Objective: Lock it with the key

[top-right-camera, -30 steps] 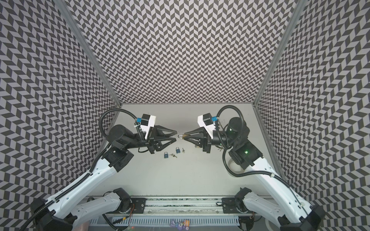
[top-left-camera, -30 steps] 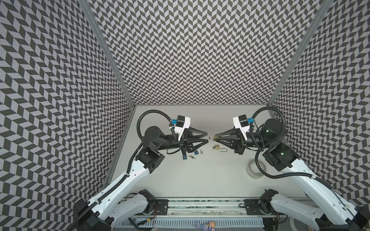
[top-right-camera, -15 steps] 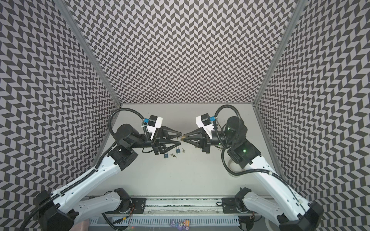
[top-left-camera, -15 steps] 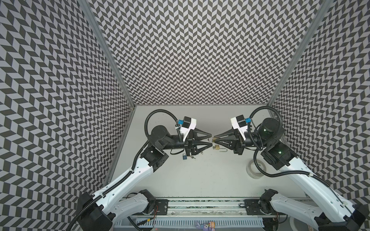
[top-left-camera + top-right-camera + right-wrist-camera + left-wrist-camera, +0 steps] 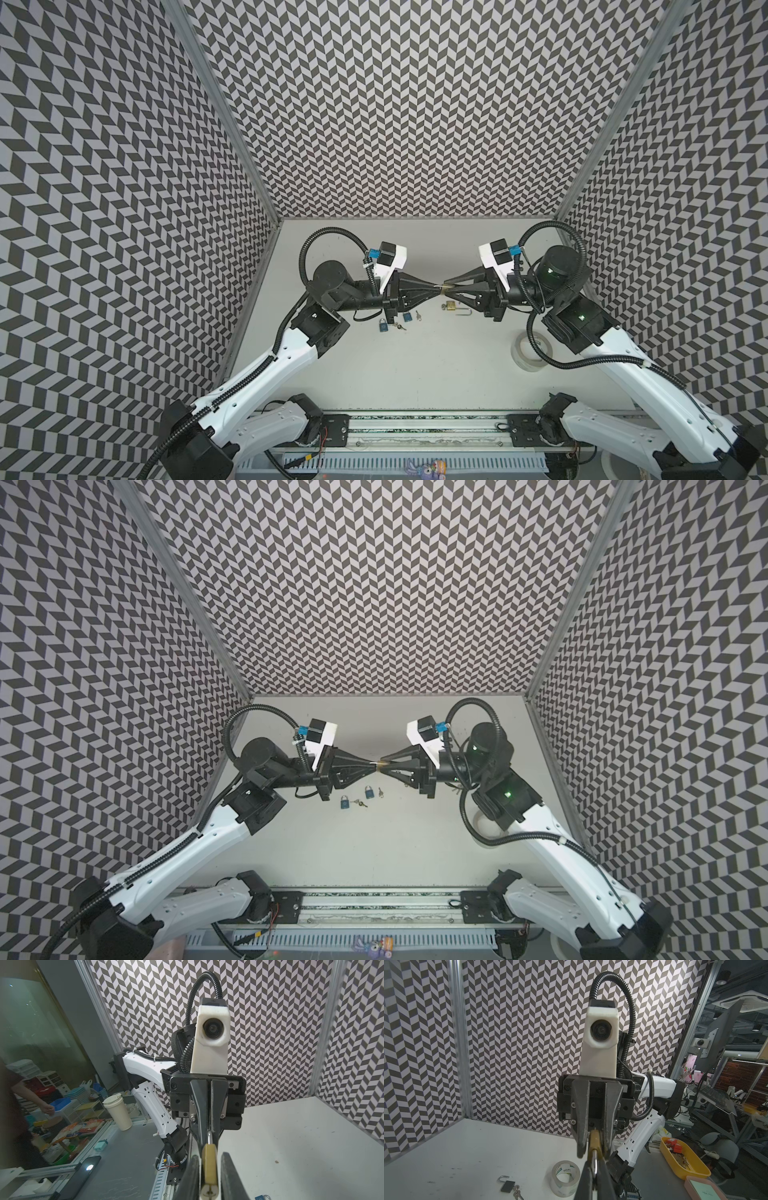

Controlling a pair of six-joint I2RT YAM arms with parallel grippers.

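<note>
A brass padlock [image 5: 446,287] [image 5: 381,764] hangs in mid-air between both grippers, above the table's middle. My left gripper [image 5: 595,1160] is shut on its silver shackle [image 5: 209,1136]. My right gripper [image 5: 209,1157] stands open around the brass body [image 5: 209,1167], with a gap on each side. The keyhole face [image 5: 209,1191] points at the right wrist camera and holds no key. Small keys [image 5: 400,327] lie on the table beside a blue padlock [image 5: 382,325].
A second blue padlock [image 5: 408,317] with a key [image 5: 418,318] lies under the left gripper. Another padlock [image 5: 451,306] with an open shackle and keys [image 5: 518,1193] rests under the right gripper. A tape roll [image 5: 532,349] stands near the right arm.
My left gripper has moved right to the held padlock and shut on its shackle. The right gripper's jaws have parted from the padlock body.
</note>
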